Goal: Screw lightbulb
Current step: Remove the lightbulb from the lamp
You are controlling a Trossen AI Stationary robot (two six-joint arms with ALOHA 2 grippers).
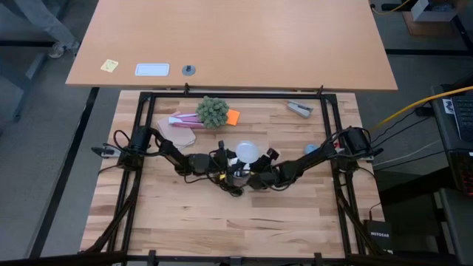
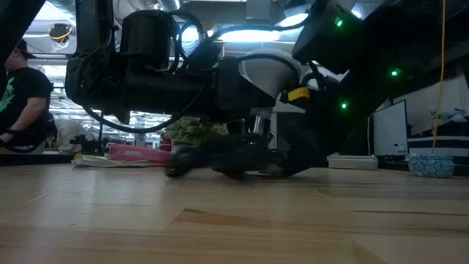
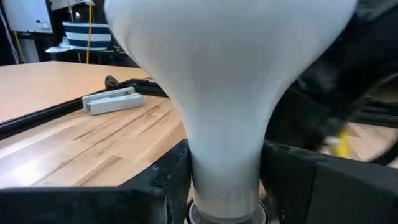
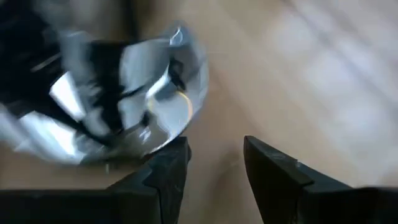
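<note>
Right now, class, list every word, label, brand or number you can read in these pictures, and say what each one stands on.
"NETGEAR": on the black box on the floor beside the table, high view; small, only just readable.
White label on the far desk: nothing readable.
Yellow note on the far desk: nothing readable.
Lightbulb: no print visible.
Green design on a person's black shirt, low view: unreadable.

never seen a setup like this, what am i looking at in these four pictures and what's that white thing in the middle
Two dark robot arms work at a wooden table. One picture looks down from above, one looks level across the tabletop, and two come from cameras on the arms' wrists. The white thing is a lightbulb. The left gripper is shut on its narrow neck, dome up. The right gripper is open beside a shiny silver socket. Farther back lie a green plant-like tuft, pink and orange items and a grey tool. A person sits in the background.
</note>
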